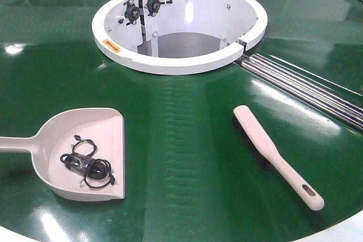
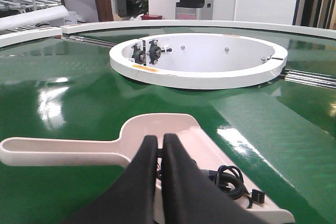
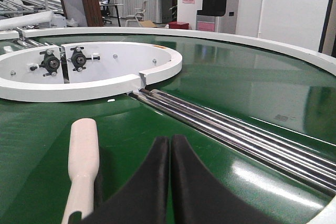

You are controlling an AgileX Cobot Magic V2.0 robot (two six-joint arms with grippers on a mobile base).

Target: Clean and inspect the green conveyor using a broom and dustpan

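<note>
The left gripper point(image 2: 160, 142), its black jaws pressed together, is held level short of the pale pinkish-beige plastic dustpan point(image 2: 173, 135) on the glossy dark-green conveyor point(image 1: 187, 134); the right gripper point(image 3: 170, 145), likewise closed, hovers beside the slim beige broom point(image 3: 83, 156). Only the front view shows the coiled black cable point(image 1: 88, 165) fully, lying in the pan.

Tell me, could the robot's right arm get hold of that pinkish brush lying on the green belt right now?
Probably yes. The broom lies flat on the green conveyor with open belt all around, just ahead and left of the right gripper. Nothing blocks it, though the fingers are pressed together and would need to open first.
</note>
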